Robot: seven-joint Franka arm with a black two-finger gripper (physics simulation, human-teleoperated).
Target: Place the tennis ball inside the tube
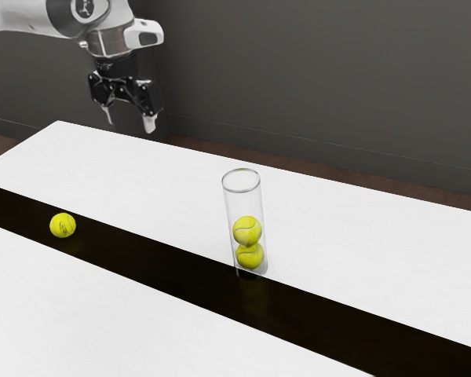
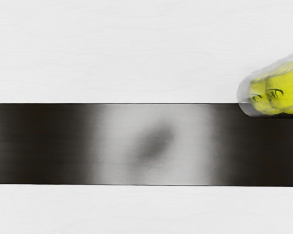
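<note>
Straddle first, then squeeze

Note gripper (image 1: 129, 119) wide and empty, well apart from tube (image 1: 242, 204). Find tennis ball (image 1: 63, 225) away from tube, toward the exterior view's left. Centre overhead, lower straight, close evenly about its middle; avoid brushing one side and starting a roll.

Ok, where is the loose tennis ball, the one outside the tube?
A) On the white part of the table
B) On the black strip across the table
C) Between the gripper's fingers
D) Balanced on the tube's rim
B: the exterior view shows the loose ball resting on the black strip, with the open gripper raised away from it.
</note>
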